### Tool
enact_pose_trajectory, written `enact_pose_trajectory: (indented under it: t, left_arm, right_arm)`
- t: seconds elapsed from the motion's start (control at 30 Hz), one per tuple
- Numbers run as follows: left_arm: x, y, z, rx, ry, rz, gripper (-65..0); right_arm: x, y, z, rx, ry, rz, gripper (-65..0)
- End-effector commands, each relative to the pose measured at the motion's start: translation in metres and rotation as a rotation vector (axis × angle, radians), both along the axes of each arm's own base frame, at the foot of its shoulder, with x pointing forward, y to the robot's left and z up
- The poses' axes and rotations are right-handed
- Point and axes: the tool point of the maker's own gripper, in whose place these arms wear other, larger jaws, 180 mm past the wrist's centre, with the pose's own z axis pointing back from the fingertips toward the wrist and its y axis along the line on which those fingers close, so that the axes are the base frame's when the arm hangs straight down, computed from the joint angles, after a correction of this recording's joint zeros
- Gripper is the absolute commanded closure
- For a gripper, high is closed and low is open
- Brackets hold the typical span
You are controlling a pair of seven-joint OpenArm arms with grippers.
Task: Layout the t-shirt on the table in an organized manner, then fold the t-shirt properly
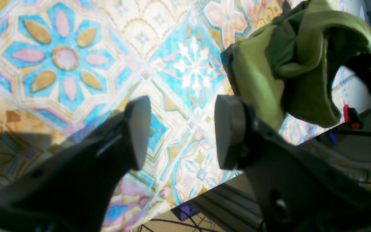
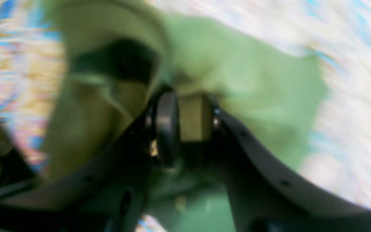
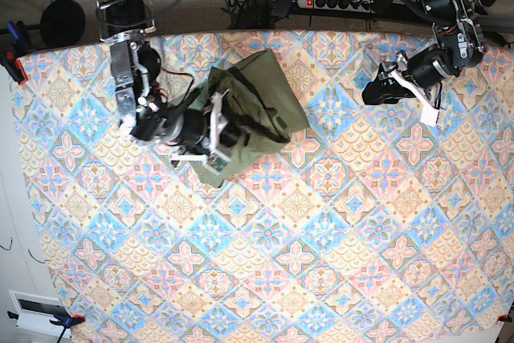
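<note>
One olive-green t-shirt (image 3: 253, 102) lies bunched in a crumpled heap toward the far left part of the table (image 3: 321, 230) as seen from the base camera, part of it lifted off the patterned cloth. The right gripper (image 2: 188, 122) sits in the middle of that heap with its jaws drawn in on a thick fold of the green fabric. Well apart from the shirt, over by the table's far right corner, the left gripper (image 1: 182, 129) hangs above the tiles with its jaws spread and nothing between them.
</note>
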Motion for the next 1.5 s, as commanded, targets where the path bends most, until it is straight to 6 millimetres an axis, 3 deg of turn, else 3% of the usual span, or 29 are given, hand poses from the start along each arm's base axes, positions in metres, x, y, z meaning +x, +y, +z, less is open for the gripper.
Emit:
enact_pose_trajectory:
  t: [0.0, 0.1, 0.23, 0.4, 0.57, 0.73, 0.87, 1.17, 1.47]
  left_arm:
    - [0.006, 0.002, 0.010, 0.000, -0.038, -0.002, -31.7]
    - [0.006, 0.002, 0.010, 0.000, -0.038, -0.002, -31.7]
    - [0.011, 0.004, 0.013, -0.002, -0.069, 0.021, -31.7]
    - [0.010, 0.000, 0.009, 0.012, -0.061, 0.003, -31.7]
    - [0.014, -0.007, 0.009, 0.019, -0.063, -0.021, -31.7]
    - [0.015, -0.008, 0.011, 0.020, -0.069, -0.024, -31.7]
    - [0.015, -0.038, 0.008, -0.006, -0.062, -0.117, -31.7]
    - [0.009, -0.112, 0.007, -0.082, -0.056, -0.335, -31.8]
    - [-0.003, -0.196, 0.019, -0.151, -0.085, -0.606, -32.4]
  right_arm:
    - [0.006, 0.006, 0.013, 0.021, -0.042, 0.020, -12.8]
    - [-0.008, 0.033, 0.011, 0.035, -0.029, 0.099, -12.8]
    - [-0.007, 0.074, 0.017, 0.060, -0.034, 0.195, -12.8]
    - [-0.012, 0.087, -0.004, 0.012, 0.027, 0.268, -12.8]
    - [-0.009, 0.091, 0.003, 0.011, 0.002, 0.282, -12.8]
    - [0.014, 0.077, 0.038, 0.057, -0.103, 0.205, -12.8]
    - [0.031, 0.060, 0.062, 0.083, -0.174, 0.134, -12.8]
    - [0.050, -0.008, 0.056, 0.016, -0.182, -0.017, -12.8]
    - [0.057, -0.030, 0.057, -0.008, -0.196, -0.056, -12.8]
